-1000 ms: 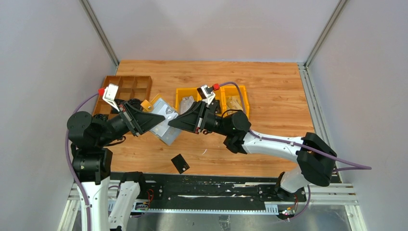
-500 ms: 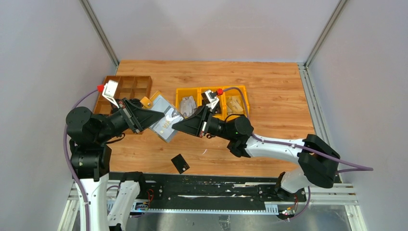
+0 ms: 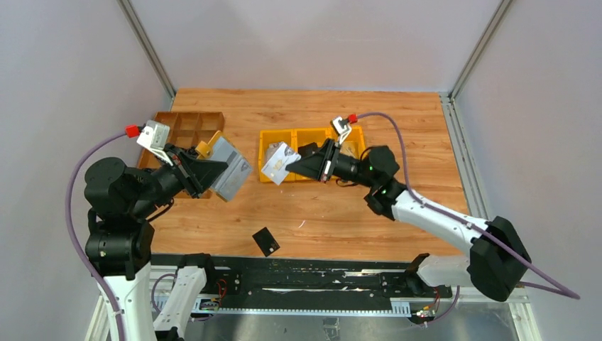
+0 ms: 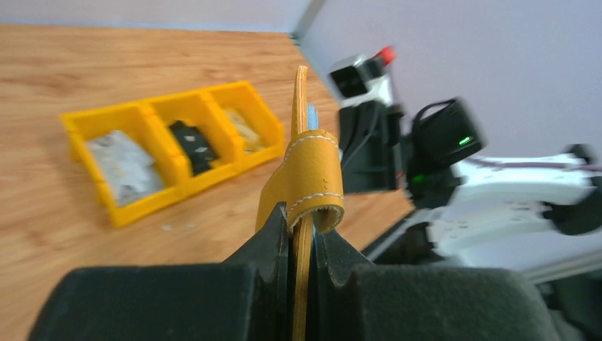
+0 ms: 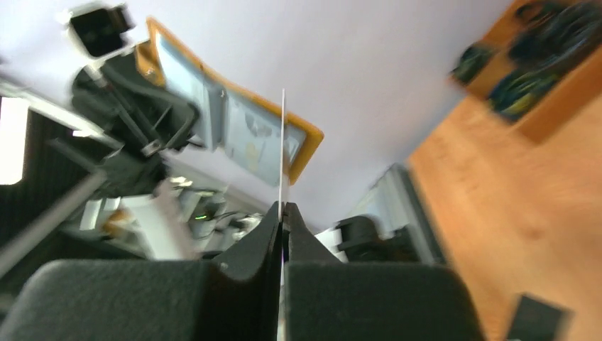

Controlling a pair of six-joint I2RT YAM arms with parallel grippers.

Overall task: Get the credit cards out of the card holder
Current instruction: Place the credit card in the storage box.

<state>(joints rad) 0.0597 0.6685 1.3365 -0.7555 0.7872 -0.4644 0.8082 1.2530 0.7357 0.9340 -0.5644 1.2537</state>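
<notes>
My left gripper (image 3: pixel 215 169) is shut on the mustard-yellow card holder (image 3: pixel 228 175) and holds it open above the table, grey lining facing up. In the left wrist view the card holder (image 4: pixel 303 160) stands edge-on between the shut jaws of that gripper (image 4: pixel 302 226). My right gripper (image 3: pixel 292 167) is shut on a silvery credit card (image 3: pixel 279 163), held in the air apart from the card holder. In the right wrist view the card (image 5: pixel 282 142) is a thin edge-on line above that gripper (image 5: pixel 282 208), with the open card holder (image 5: pixel 238 131) behind it. A black credit card (image 3: pixel 265 241) lies on the table near the front edge.
A bright yellow three-compartment bin (image 3: pixel 312 131) with small items stands mid-table under the right arm; it also shows in the left wrist view (image 4: pixel 145 207). A brown wooden divided tray (image 3: pixel 188 114) sits at the back left, behind the left gripper.
The right gripper has pulled the silvery card out of the card holder and moved right and back with it. The left gripper has drawn the card holder back to the left.
</notes>
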